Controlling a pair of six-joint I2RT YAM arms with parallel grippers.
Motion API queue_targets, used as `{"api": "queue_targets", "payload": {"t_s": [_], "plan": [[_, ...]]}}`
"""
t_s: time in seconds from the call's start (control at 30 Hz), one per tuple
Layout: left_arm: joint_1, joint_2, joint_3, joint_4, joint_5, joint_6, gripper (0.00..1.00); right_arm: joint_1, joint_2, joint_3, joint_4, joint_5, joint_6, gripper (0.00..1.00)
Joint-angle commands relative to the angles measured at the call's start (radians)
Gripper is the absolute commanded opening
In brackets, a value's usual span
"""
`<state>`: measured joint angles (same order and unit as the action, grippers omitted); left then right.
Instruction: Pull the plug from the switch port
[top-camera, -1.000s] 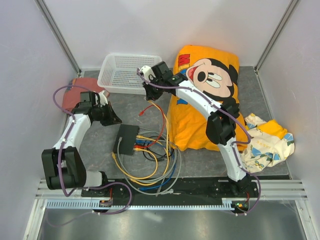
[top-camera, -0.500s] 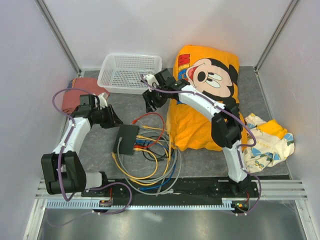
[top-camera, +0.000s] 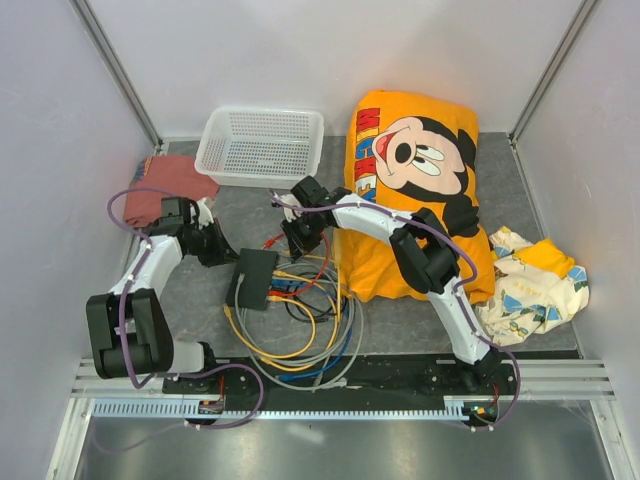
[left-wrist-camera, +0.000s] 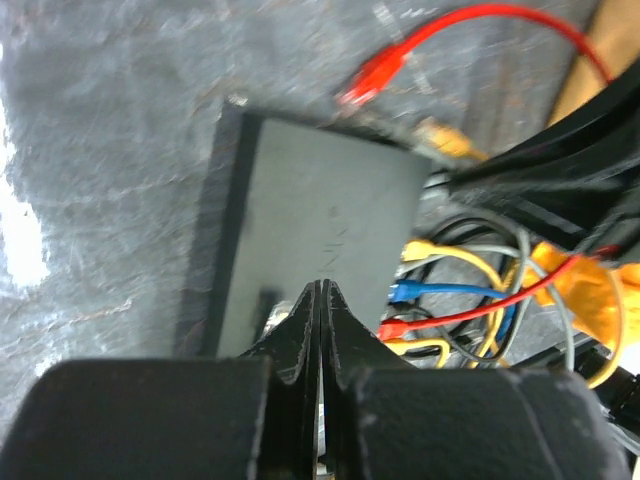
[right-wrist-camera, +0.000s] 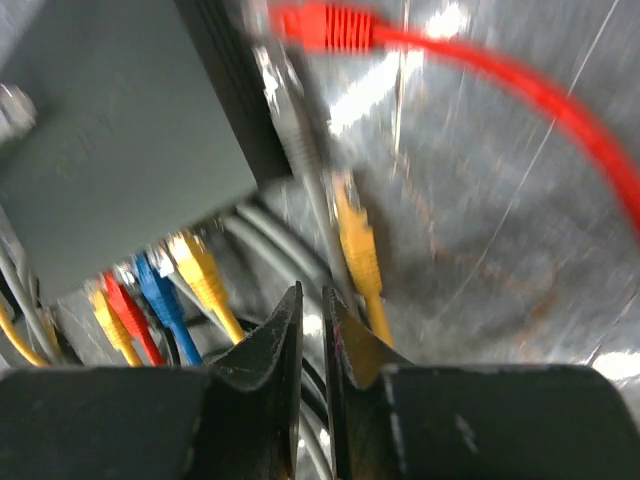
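The switch (top-camera: 256, 277) lay flat on the table (top-camera: 195, 300) between our hands, plugs seated along its right edge; our left hand (left-wrist-camera: 318, 295) was clenched on nothing; our right hand (right-wrist-camera: 312, 300) was all but clenched, seemingly empty; we judged it should open, straddle the blue plug (right-wrist-camera: 158, 285), and pull straight out while the left pinned the box.

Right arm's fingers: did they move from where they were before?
Yes. The right fingers came away from the white basket, toward the near table edge, and are now by the switch.
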<state>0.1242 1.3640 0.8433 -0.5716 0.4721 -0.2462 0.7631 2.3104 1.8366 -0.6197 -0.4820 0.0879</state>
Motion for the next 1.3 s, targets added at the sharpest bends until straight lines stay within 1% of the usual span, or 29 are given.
{"api": "queue_targets", "payload": {"t_s": [0.0, 0.03, 0.1, 0.13, 0.23, 0.43, 0.47, 0.6, 0.73, 0.87, 0.93, 1.0, 1.1, 1.27], "plan": [[0.034, 0.006, -0.038, 0.033, -0.059, -0.021, 0.01, 0.021, 0.044, 0.111, 0.038, -0.003, 0.03, 0.2], [0.073, -0.003, -0.052, 0.061, -0.107, -0.063, 0.02, 0.024, 0.058, 0.121, 0.038, -0.003, 0.03, 0.2], [0.109, 0.0, -0.09, 0.07, -0.134, -0.1, 0.02, 0.031, 0.066, 0.142, 0.038, -0.001, 0.033, 0.2], [0.136, 0.013, -0.102, 0.073, -0.132, -0.105, 0.02, 0.033, 0.075, 0.147, 0.04, 0.0, 0.036, 0.21], [0.169, 0.047, -0.136, 0.084, -0.106, -0.11, 0.02, 0.044, 0.098, 0.17, 0.044, -0.003, 0.047, 0.22], [0.172, 0.125, -0.098, 0.087, -0.038, -0.114, 0.02, 0.073, 0.165, 0.251, 0.069, -0.01, 0.073, 0.24], [0.172, 0.132, -0.09, 0.085, -0.033, -0.114, 0.02, 0.076, 0.173, 0.285, 0.077, -0.013, 0.082, 0.24], [0.172, 0.13, -0.043, 0.066, -0.044, -0.108, 0.02, 0.096, 0.211, 0.369, 0.12, -0.053, 0.098, 0.27], [0.173, 0.1, -0.036, 0.059, -0.078, -0.104, 0.02, 0.102, 0.241, 0.404, 0.158, -0.06, 0.101, 0.29], [0.172, 0.058, -0.033, 0.067, -0.056, -0.094, 0.02, 0.099, 0.228, 0.38, 0.153, -0.056, 0.084, 0.33], [0.172, 0.037, -0.023, 0.068, 0.009, -0.081, 0.02, 0.09, 0.204, 0.36, 0.144, -0.058, 0.081, 0.39], [0.17, 0.029, -0.018, 0.07, 0.045, -0.079, 0.01, 0.068, 0.175, 0.328, 0.138, -0.076, 0.081, 0.45], [0.167, 0.032, -0.033, 0.081, 0.072, -0.09, 0.01, 0.039, 0.149, 0.294, 0.129, -0.101, 0.067, 0.5], [0.167, 0.086, -0.043, 0.113, 0.134, -0.13, 0.02, 0.002, 0.167, 0.283, 0.127, -0.266, 0.084, 0.52]]}}
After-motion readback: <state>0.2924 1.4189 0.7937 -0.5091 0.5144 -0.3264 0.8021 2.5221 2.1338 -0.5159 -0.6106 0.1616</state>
